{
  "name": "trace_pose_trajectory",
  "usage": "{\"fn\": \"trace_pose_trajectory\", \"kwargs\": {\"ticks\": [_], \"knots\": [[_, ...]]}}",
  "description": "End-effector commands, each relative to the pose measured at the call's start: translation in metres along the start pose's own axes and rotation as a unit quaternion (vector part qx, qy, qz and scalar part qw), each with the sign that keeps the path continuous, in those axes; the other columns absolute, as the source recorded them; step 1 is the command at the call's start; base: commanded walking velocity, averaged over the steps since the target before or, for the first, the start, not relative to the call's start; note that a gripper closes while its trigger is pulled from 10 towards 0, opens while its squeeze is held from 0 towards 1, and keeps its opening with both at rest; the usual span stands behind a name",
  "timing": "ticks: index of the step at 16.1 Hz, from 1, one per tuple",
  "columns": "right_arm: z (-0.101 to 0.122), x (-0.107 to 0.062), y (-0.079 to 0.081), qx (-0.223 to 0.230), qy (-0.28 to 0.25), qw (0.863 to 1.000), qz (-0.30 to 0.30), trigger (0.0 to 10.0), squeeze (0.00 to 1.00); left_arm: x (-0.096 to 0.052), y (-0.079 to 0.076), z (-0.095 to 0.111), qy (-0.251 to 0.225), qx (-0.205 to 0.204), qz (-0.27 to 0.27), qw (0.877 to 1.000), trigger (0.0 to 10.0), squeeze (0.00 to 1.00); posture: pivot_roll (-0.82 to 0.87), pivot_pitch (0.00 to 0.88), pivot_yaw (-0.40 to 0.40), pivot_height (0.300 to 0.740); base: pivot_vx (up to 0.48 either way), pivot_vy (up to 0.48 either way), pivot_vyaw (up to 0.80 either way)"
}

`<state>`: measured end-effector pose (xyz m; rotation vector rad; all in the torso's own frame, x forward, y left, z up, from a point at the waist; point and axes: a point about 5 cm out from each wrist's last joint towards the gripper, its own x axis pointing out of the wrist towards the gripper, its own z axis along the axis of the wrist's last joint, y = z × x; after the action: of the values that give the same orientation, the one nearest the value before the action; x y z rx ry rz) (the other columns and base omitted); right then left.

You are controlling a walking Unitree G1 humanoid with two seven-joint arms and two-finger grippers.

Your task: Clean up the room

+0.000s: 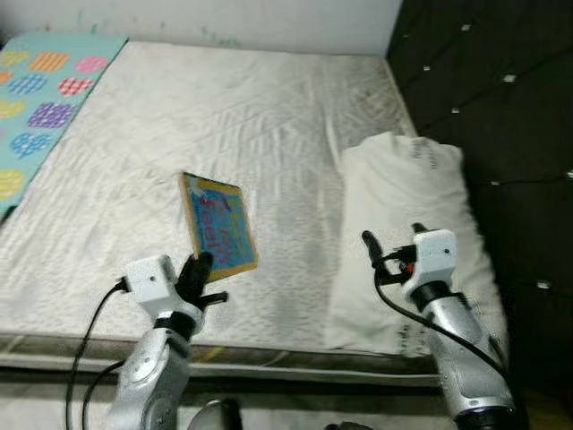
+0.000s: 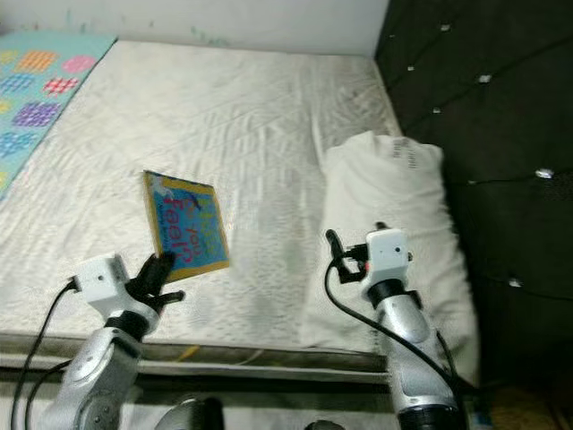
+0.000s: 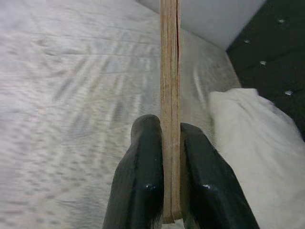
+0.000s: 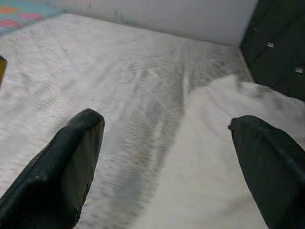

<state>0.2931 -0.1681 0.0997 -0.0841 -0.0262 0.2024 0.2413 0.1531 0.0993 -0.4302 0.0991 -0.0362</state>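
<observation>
A thin picture book (image 1: pixel 219 225) with a blue cover and yellow border is held over the white mattress (image 1: pixel 224 116) near its front edge. My left gripper (image 1: pixel 199 271) is shut on the book's near edge; in the left wrist view the book's spine (image 3: pixel 170 95) stands between the two black fingers (image 3: pixel 143 181). My right gripper (image 1: pixel 394 242) hovers open over the near end of a white pillow (image 1: pixel 403 215); its fingers (image 4: pixel 62 162) are spread wide with nothing between them.
A dark tufted headboard (image 1: pixel 501 107) runs along the right side of the bed. A teal patterned blanket (image 1: pixel 40 98) lies at the far left. A white wall (image 1: pixel 224 18) is behind the bed.
</observation>
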Motion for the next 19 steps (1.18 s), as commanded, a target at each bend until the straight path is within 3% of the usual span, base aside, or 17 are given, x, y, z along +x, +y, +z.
{"fn": "trace_pose_trajectory", "kwargs": {"ticks": [1, 19], "knots": [[-0.002, -0.0041, -0.0053, -0.002, 0.007, 1.0, -0.007, 10.0, 0.0, -0.0002, -0.0086, 0.0076, -0.022, -0.003, -0.015, 1.0, 10.0, 0.0, -0.13, 0.167, -0.03, 0.74, 0.0, 0.48, 0.0], [-0.0007, -0.0038, -0.0059, -0.004, 0.006, 1.0, -0.01, 10.0, 0.0, 0.0005, -0.0142, 0.0117, -0.038, -0.006, -0.04, 0.998, 10.0, 0.0, -0.13, 0.165, -0.03, 0.74, 0.0, 0.021, 0.0]]}}
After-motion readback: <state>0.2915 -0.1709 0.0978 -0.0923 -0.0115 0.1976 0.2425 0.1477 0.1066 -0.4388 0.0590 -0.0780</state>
